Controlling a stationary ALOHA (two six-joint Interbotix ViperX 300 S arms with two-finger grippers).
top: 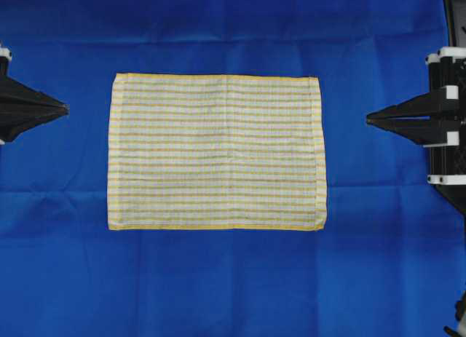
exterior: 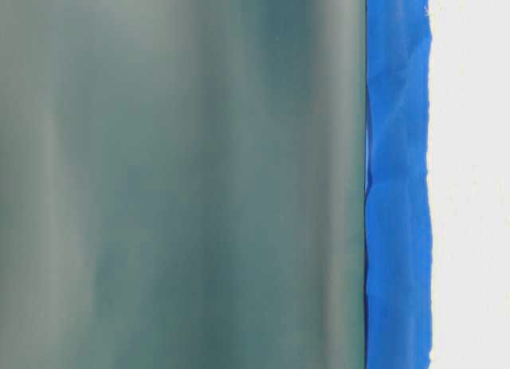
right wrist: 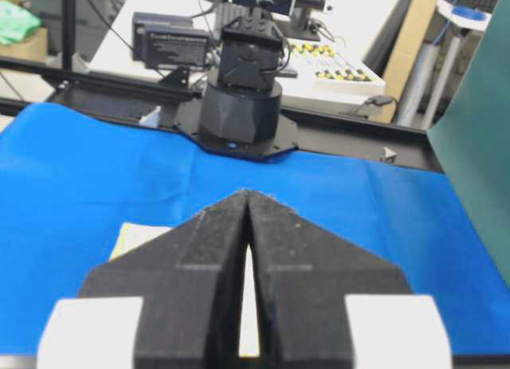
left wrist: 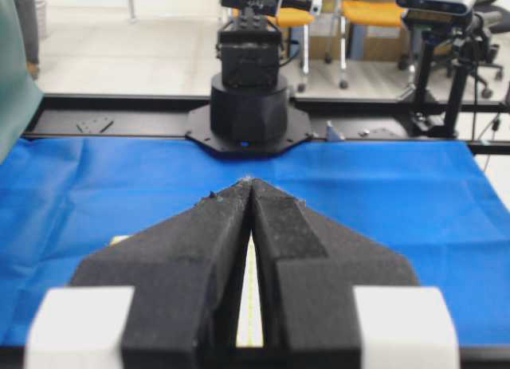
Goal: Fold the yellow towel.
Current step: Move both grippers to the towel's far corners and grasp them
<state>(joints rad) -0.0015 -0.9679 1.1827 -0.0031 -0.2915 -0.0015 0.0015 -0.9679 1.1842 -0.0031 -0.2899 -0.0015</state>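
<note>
Towel [top: 216, 152] flat, unfolded. Both grippers, left [top: 64, 107] and right [top: 370, 119], pressed together, well apart. Spread them, pinch matching corners evenly.

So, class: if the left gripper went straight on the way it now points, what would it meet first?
The left gripper, shut, points across the blue cloth toward the yellow towel. It would probably pass over the towel's near edge first; its height above the cloth is unclear.

- My table-level view is nearly all blurred green sheet [exterior: 183, 178] — nothing behind it readable.
- From both wrist views, each hand [left wrist: 251, 186] [right wrist: 247, 195] hides most of the yellow towel [left wrist: 250, 305].
- Overhead, both arms run off the frame edges.
</note>
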